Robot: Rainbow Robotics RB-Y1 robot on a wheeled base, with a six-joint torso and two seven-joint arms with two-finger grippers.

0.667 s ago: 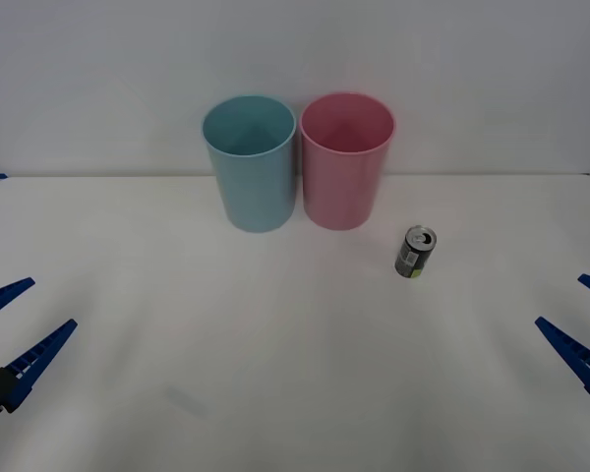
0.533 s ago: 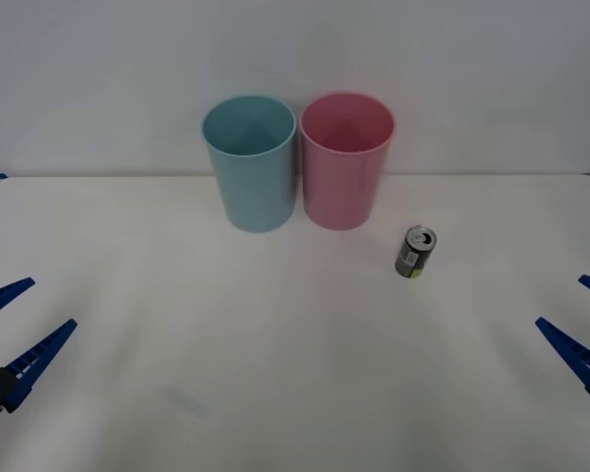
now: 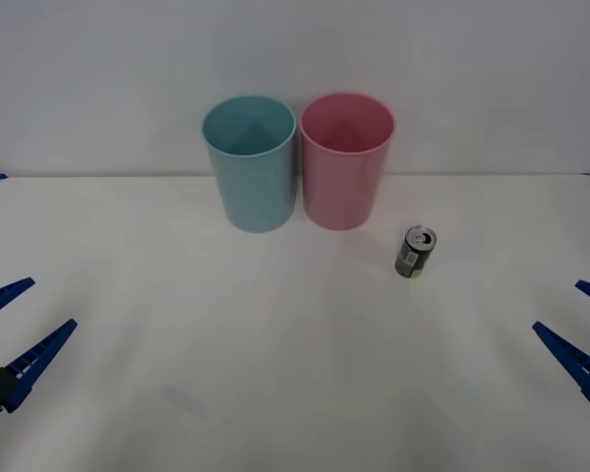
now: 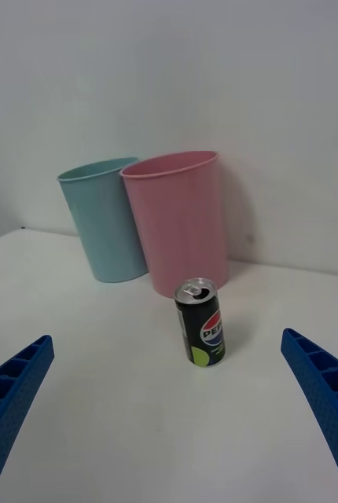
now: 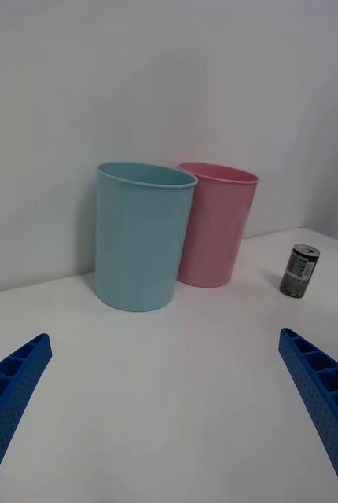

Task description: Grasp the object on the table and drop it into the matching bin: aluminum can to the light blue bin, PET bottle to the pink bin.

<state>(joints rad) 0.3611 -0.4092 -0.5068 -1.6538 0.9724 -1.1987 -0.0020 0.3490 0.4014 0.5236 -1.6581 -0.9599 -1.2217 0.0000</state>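
Can: the small dark grey-black aluminum can with a silver top, pull tab and yellow-green label patch stands upright on the wide flat plain white table, at about 5 o'clock from the pink bin and near it, not touching. In the right wrist view the can sits between the two blue fingers, well ahead of them.
Light blue bin: the tall round, slightly tapered light blue plastic bin stands upright at the table's 12 o'clock edge, mouth open upward.
Pink bin: the tall round pink plastic bin of the same shape stands just beside the light blue bin, at its 3 o'clock; whether their walls touch cannot be told.
Right gripper: the right gripper is raised at the table's 4 o'clock side, its blue ribbed fingers spread wide with nothing between them, well apart from the can.
Left gripper: the left gripper sits at the table's 8 o'clock side, its blue ribbed fingers likewise spread wide and holding nothing, far from both bins.
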